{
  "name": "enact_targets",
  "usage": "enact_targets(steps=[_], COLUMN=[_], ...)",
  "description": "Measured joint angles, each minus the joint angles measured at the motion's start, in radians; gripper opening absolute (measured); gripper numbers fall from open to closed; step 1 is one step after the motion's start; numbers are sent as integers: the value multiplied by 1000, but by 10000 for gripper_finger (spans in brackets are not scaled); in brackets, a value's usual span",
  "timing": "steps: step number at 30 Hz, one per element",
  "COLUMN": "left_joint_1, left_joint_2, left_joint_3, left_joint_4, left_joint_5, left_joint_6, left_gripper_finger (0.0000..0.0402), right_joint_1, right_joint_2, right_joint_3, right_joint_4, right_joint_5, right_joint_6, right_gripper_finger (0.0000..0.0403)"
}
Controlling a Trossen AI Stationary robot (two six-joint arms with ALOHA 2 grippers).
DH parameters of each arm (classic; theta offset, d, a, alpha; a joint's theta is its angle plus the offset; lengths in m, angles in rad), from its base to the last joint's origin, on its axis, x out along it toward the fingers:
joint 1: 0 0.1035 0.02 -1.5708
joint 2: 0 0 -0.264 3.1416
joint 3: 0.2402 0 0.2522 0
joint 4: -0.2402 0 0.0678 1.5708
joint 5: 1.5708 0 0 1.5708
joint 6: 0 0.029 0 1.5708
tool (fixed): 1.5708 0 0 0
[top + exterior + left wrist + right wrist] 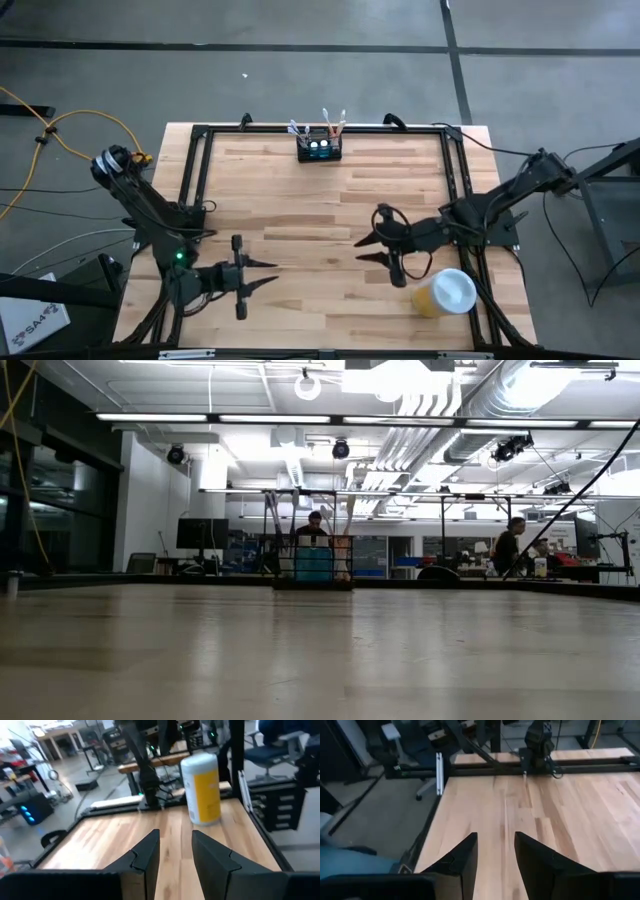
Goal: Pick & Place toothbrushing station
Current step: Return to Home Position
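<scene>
The toothbrushing station [319,148] is a small black caddy standing on its base at the middle of the table's far edge, with toothbrushes sticking up from its top. The low view shows the station [313,565] far off. My left gripper [272,274] hovers open near the table's front left, fingers pointing toward the right edge. My right gripper [360,250] hovers open right of the table's middle, fingers pointing toward the left edge. Both are well short of the station and have nothing between their fingers [145,855] [465,855].
A yellow cup with a white lid [445,293] stands at the front right, just in front and to the right of my right gripper; the cup [201,787] also shows in the left wrist view. A black frame rail [190,170] borders the wooden table. Bare wood lies between the grippers and the station.
</scene>
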Motion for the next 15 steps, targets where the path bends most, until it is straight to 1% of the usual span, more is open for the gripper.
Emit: enact_targets(steps=[3,6,8,11,15], left_joint_1=[-13,-26,-39,-61,-82], left_joint_2=[-35,-66,-78,-82,-81], left_joint_3=[0,0,0,0,-16], left_joint_4=[-111,-207,-239,-271,-300], left_joint_5=[12,37,52,54,54], left_joint_6=[-78,-142,-154,-157,-198], left_gripper_finger=[108,108,108,108,108], right_joint_1=[20,33,34,32,33], right_joint_2=[-10,-53,-89,-157,-250], right_joint_3=[-66,-138,-198,-296,-422], right_joint_4=[118,209,273,370,480], right_joint_5=[21,25,23,26,23], right_joint_6=[-5,-7,-4,-6,-12], right_gripper_finger=[121,121,121,121,121])
